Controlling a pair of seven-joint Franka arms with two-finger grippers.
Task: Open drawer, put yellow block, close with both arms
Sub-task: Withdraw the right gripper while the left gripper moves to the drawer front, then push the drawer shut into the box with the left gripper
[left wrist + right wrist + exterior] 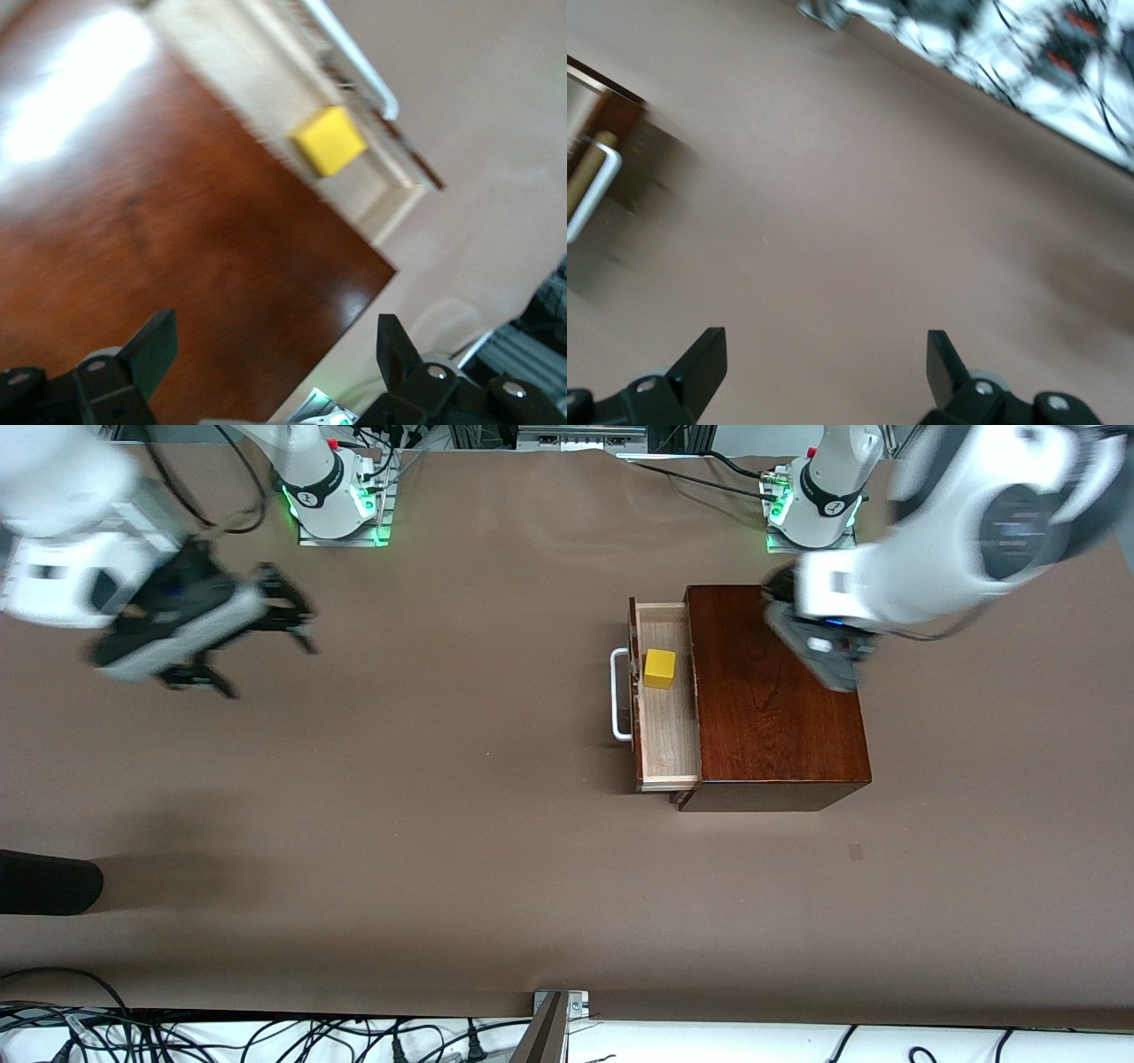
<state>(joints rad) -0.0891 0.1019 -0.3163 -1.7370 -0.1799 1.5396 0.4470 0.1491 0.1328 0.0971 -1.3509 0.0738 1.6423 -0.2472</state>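
Observation:
The drawer [666, 726] stands pulled out of the mahogany box [771, 700], its white handle [617, 695] toward the right arm's end. The yellow block [659, 668] sits in the drawer's tray, in its part farther from the front camera. My left gripper [780, 598] is open and empty, up over the box's top. The left wrist view shows its fingers [152, 347] above the box top [159, 204], with the block [330, 140] in the tray [221, 35]. My right gripper [266, 646] is open and empty over bare table toward the right arm's end. In the right wrist view [824, 354] the handle [589, 199] shows at the edge.
A dark rounded object [44, 881] lies at the table's edge at the right arm's end, nearer the front camera. Cables [266, 1036] run along the edge nearest the front camera. The arm bases [332, 505] stand along the edge farthest from it.

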